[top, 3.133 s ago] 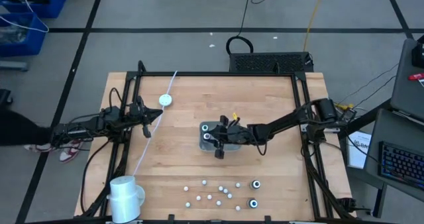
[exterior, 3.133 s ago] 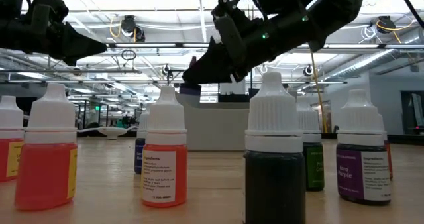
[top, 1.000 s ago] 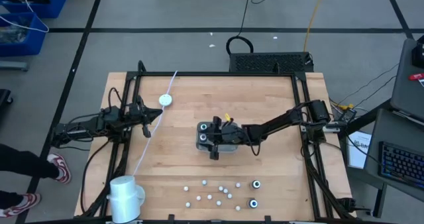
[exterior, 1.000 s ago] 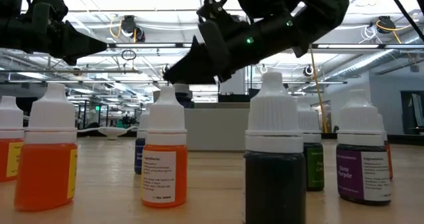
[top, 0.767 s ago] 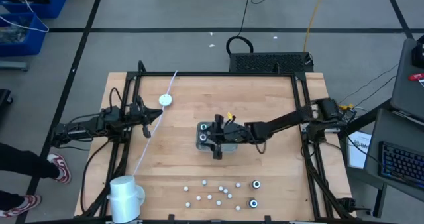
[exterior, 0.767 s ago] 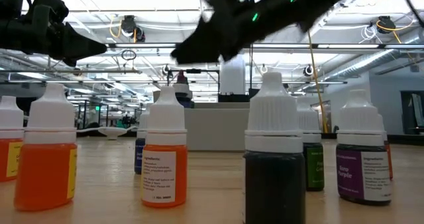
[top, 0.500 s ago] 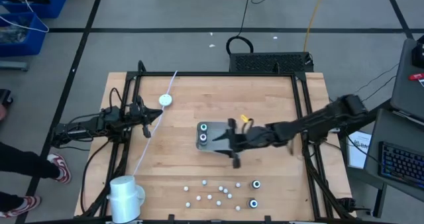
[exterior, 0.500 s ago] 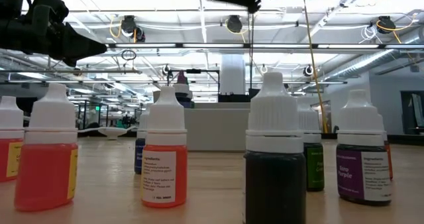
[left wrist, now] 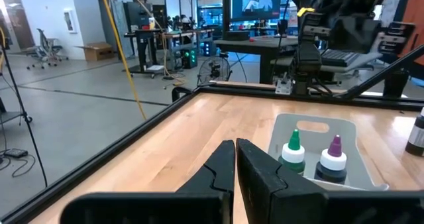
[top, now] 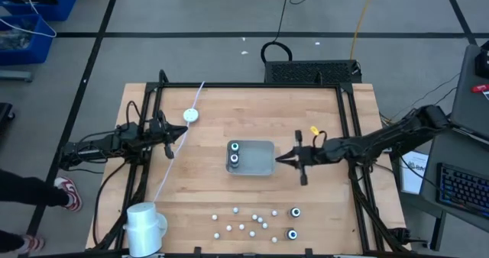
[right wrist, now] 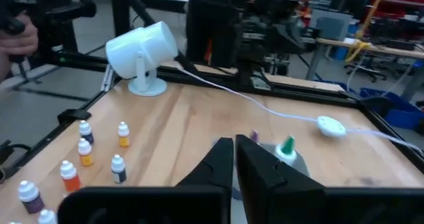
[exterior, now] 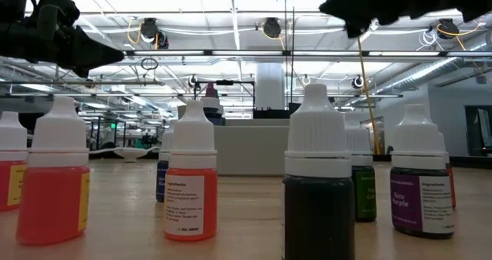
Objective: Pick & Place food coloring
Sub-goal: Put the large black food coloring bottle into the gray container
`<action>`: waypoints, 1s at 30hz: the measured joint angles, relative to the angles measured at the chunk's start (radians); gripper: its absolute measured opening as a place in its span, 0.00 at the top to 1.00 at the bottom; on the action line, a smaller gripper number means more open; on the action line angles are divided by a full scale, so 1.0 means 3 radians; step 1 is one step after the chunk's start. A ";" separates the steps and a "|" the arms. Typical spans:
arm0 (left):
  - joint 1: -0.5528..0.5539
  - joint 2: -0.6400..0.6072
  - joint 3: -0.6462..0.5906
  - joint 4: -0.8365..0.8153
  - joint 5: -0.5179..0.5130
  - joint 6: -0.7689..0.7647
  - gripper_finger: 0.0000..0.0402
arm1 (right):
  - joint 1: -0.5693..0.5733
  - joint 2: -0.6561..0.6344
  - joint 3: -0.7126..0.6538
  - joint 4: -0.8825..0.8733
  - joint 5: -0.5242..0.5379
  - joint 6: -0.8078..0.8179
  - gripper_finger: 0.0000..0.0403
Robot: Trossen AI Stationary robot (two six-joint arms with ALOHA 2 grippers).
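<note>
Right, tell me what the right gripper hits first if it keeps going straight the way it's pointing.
Most likely not the grey tray: the right gripper, shut, points over its near edge. It is well above the rim, and would likely pass over the two bottles standing in the tray too.

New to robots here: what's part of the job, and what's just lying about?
Job: tray, two bottles in it, two dark bottles outside it, right gripper beside the tray.
Lying about: small white-capped bottles, white lamp, corded puck, left gripper.
</note>
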 joint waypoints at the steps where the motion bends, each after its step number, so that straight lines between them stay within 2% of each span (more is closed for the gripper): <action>1: -0.0001 0.0000 -0.0001 -0.0005 0.0000 0.0000 0.95 | -0.0014 -0.0078 -0.0082 -0.0008 -0.0004 0.0013 0.99; 9: -0.0001 0.0000 -0.0001 -0.0013 0.0011 -0.0238 0.95 | -0.0020 -0.0751 -0.0832 0.0728 -0.0261 -0.0097 1.00; 14: -0.0001 0.0001 -0.0001 0.0001 0.0010 -0.0253 0.95 | -0.0031 -0.1100 -0.1192 0.0730 0.0009 0.0048 1.00; 17: -0.0001 0.0000 -0.0001 0.0005 0.0010 -0.0236 0.95 | -0.0084 -0.1262 -0.1361 0.0735 0.0000 0.0116 1.00; 23: -0.0001 0.0000 0.0000 0.0004 0.0009 -0.0225 0.95 | -0.0190 -0.1558 -0.1504 0.0640 -0.0003 0.0170 1.00; 30: -0.0001 0.0000 -0.0001 0.0003 0.0007 -0.0223 0.95 | -0.0213 -0.1601 -0.1512 0.0517 -0.0003 0.0154 1.00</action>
